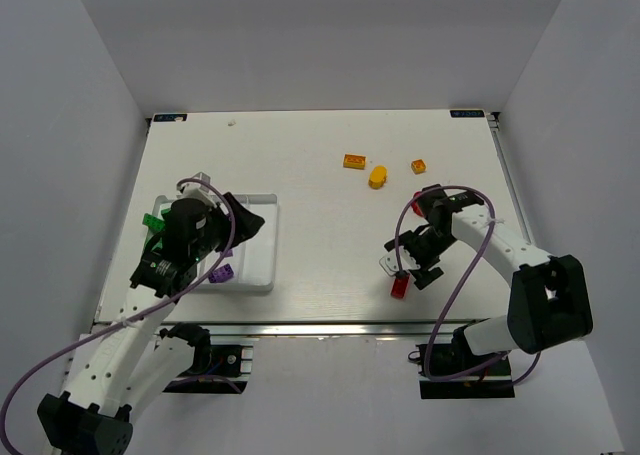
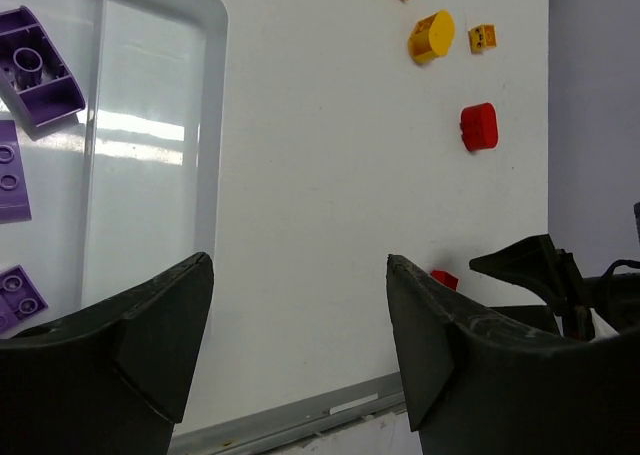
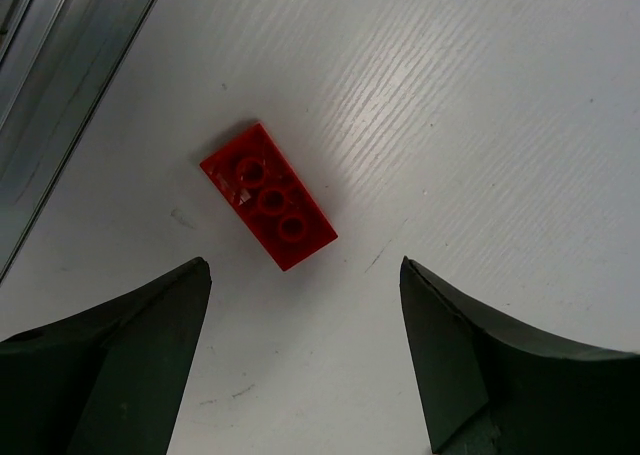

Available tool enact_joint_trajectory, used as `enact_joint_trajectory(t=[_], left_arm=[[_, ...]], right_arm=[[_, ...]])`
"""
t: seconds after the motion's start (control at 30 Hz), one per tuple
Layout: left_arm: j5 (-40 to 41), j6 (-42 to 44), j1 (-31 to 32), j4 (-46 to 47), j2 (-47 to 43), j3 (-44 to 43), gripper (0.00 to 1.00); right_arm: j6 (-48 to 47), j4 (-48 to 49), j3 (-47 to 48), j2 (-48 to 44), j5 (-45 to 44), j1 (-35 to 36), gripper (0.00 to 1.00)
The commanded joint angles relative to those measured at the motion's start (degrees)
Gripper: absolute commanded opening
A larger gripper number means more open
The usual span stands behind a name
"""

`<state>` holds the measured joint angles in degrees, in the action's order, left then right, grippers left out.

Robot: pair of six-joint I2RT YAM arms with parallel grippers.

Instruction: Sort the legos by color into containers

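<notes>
1. Your right gripper fills the bottom of its wrist view. The jaws are wide apart with nothing between them.
2. The red brick lies flat on the table just beyond the fingertips, not between them. It sits askew to the line on which the jaws close, near the table's front edge and close to the rail.
3. Turn the wrist until the jaws face the brick's two long sides, so you close across its narrow way.
4. Move forward until the brick sits midway between the fingers, then come straight down. I judge that a finger landing on top would skid the brick toward the rail.
5. Close only once both pads are below the top face, and lift straight up before you travel.
6. The tray is well apart, on the left half of the table. Purple bricks lie in it, and a green brick shows at its left end, though I cannot tell if it is inside.
7. I see no red in the tray. What shows of the compartment by its right rim looks bare, so aim there.
8. Your left gripper hangs over that right rim, jaws apart and empty. Pull it aside first, or the arms may meet.
9. Leave the orange bricks and the yellow piece at the far side for later.
</notes>
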<state>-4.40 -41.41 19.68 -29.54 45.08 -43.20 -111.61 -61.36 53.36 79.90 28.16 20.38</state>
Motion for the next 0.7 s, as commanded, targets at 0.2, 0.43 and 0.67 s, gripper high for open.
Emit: enact_joint_trajectory(t=[0.2, 0.43, 0.67], left_arm=[[3.4, -2.1, 0.3, -1.5, -5.4, 3.1, 0.80], [3.6, -1.0, 0.3, -2.6, -4.6, 1.4, 0.80], [3.6, -1.9, 0.3, -2.4, -5.4, 2.0, 0.80]], right_arm=[[-15.4, 0.1, -1.9, 1.3, -2.7, 3.2, 0.79], [-14.2, 3.1, -3.5, 3.6, -3.9, 6.0, 0.74], [-14.3, 5.6, -4.5, 5.8, -6.8, 6.1, 0.66]])
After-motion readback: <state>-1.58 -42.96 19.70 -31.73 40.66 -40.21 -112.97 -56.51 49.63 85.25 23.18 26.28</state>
